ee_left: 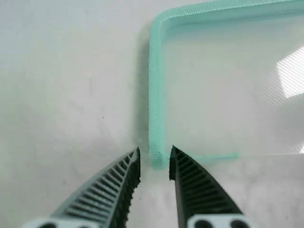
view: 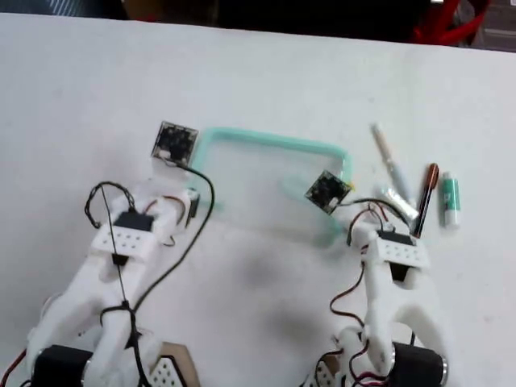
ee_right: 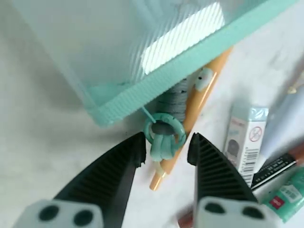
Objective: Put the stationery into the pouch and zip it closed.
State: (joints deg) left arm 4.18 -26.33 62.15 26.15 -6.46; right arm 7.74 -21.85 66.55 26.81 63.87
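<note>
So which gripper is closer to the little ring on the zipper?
The right. The right gripper is open with the zipper ring right at its tips; the left gripper is at the other end of the pouch, open around a corner.

white table (view: 258, 72), dark bkgd beyond far edge, red object (view: 427, 34) top-right corner

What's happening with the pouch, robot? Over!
Left claw open, astride pouch corner. Right claw open around zip pull. Stationery on table beside pouch, not yet in. Orange pen close by the pull.
</note>
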